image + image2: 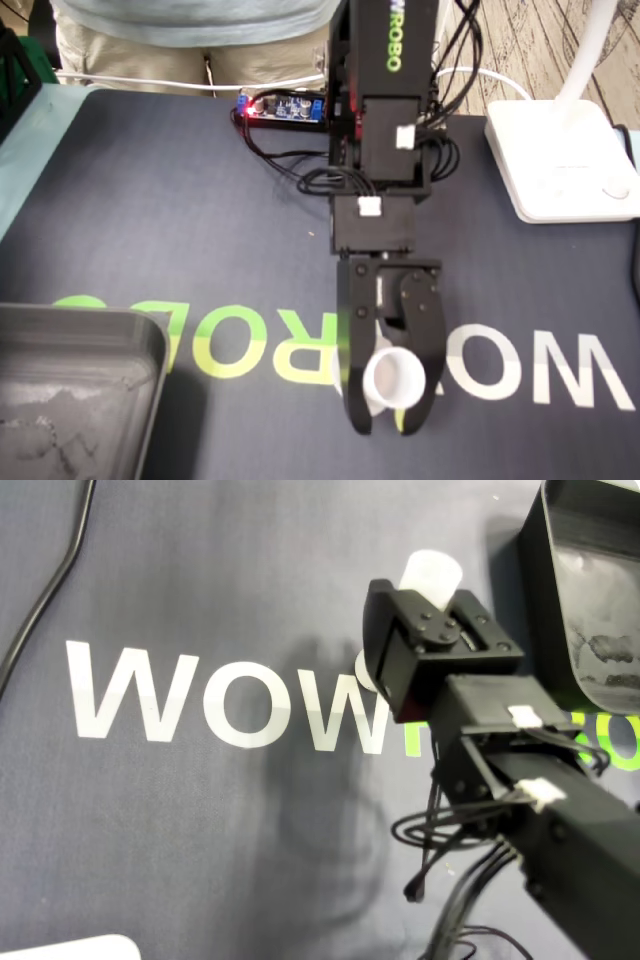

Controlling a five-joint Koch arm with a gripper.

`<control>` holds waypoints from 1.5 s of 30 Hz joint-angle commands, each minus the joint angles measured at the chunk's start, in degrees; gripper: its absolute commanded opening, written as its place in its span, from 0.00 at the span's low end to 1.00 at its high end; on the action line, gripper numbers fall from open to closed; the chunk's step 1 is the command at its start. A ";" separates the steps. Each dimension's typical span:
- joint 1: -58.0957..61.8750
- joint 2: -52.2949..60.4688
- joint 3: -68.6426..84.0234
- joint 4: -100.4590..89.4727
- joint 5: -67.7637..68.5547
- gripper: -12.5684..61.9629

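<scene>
White plastic cup [393, 378], small and thin-walled: judged light, slick and easily crushed. It sits clamped between the jaws of the gripper [386, 425], over the near lettering of the mat [180, 220]. Grip mid-wall, lightly. The grey tray [70, 390] lies near left and the lamp base [560, 160] far right. Neither obstructs.

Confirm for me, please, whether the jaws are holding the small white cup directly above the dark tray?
Not quite: the jaws do hold the white cup, but over the lettered mat, well to the right of the dark tray, as the fixed view shows.
</scene>
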 commanded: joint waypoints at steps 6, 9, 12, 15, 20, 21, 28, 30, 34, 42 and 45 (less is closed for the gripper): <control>0.44 -1.49 -6.33 -4.31 -0.18 0.21; 0.53 -1.93 -6.68 -4.31 -0.18 0.21; 0.53 -2.11 -6.33 -4.22 -0.18 0.21; 0.62 -2.11 -5.62 -4.31 -0.18 0.21; 0.88 -2.20 -5.10 -4.31 -0.18 0.21; 0.97 -2.29 -5.10 -4.31 -0.18 0.21; 1.32 -4.31 -5.54 -7.56 0.18 0.21; 1.32 -4.31 -5.36 -7.47 0.18 0.21; 1.14 -4.66 -5.01 -7.56 0.09 0.33; 1.23 -3.69 -1.67 -7.56 -0.09 0.51; 1.23 -1.85 -0.70 -7.56 -0.18 0.56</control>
